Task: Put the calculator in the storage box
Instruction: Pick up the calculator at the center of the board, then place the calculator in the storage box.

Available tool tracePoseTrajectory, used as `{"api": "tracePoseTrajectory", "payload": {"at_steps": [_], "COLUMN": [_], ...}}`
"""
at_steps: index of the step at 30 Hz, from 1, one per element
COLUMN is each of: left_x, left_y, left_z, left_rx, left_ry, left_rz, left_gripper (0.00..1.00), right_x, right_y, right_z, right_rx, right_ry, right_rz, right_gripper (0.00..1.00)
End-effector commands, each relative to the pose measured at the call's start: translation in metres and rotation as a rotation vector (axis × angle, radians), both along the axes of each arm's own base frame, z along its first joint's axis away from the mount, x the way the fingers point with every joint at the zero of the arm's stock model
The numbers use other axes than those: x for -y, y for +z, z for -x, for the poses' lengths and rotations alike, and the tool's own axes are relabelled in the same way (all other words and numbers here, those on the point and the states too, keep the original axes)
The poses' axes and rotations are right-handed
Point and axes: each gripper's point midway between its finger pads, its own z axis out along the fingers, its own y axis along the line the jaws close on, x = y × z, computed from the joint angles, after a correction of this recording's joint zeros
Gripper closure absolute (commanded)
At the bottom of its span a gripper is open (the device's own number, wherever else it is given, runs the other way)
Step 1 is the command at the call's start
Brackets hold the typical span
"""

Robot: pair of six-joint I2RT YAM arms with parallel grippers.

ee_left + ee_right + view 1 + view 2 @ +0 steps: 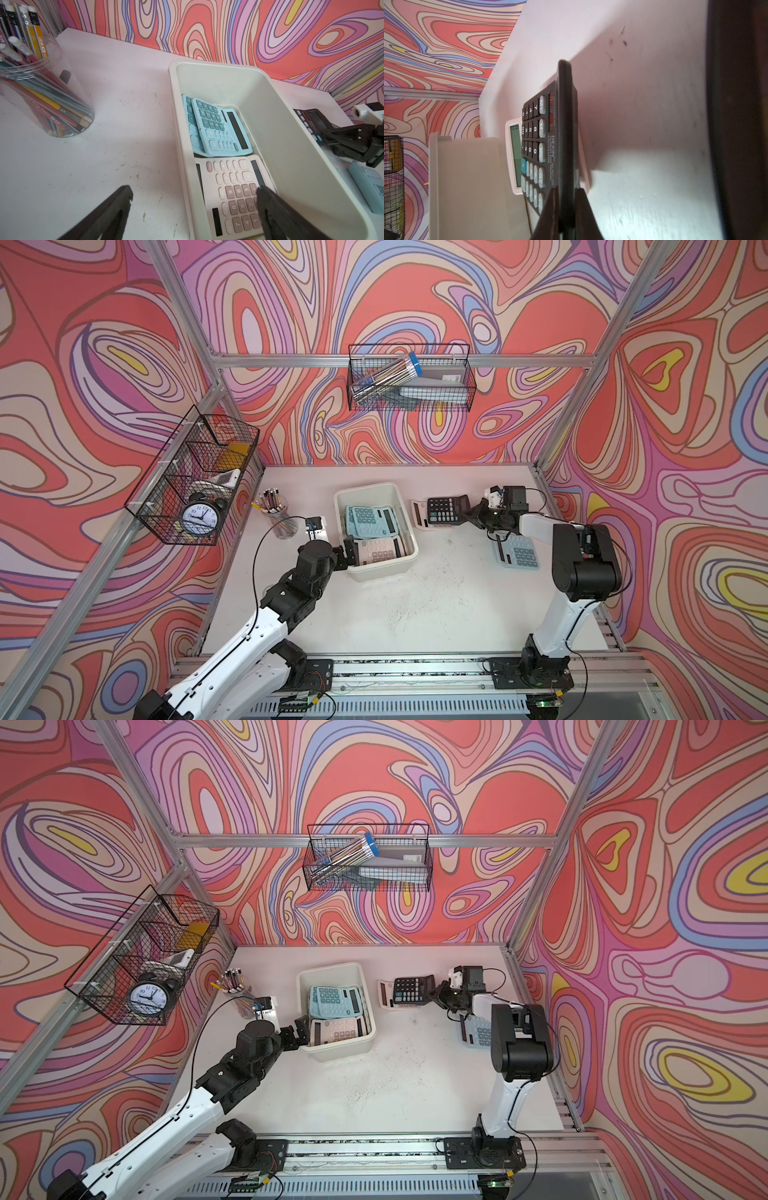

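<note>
Reaching toward the back of the scratched white table (415,605), the right gripper (468,511) is pinched shut on the black plastic calculator with grey keys (444,508). We see that calculator just beside the cream-white plastic storage box (384,568), on top of a pale pink calculator (419,514). The left gripper (352,551) hangs wide open across the box's left wall, and swirly red and purple walls (415,302) stand all around.

Bright, even light casts soft shadows on the table (436,605); wrist views blur up close
</note>
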Motion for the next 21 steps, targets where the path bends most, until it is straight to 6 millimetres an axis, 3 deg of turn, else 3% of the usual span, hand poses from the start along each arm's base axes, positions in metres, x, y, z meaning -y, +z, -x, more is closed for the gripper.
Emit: {"api": "tracePoseTrajectory", "payload": {"at_steps": [1,21], "left_x": [-0.003,-0.007], "left_y": [0.002,0.003], "left_z": [-0.002,-0.001], "left_rx": [0.014,0.025], "left_ry": [0.014,0.034], "left_rz": [-0.007,-0.010], "left_gripper": [0.01,0.01], "right_x": [-0.010,-0.106], "right_y": [0.038,0.150], "right_z": [0.002,0.048], "right_rx": [0.089,0.267], "right_ry": [0.022,0.196], "right_rz": [-0.070,-0.109], "right_gripper": [1.00,1.00]}}
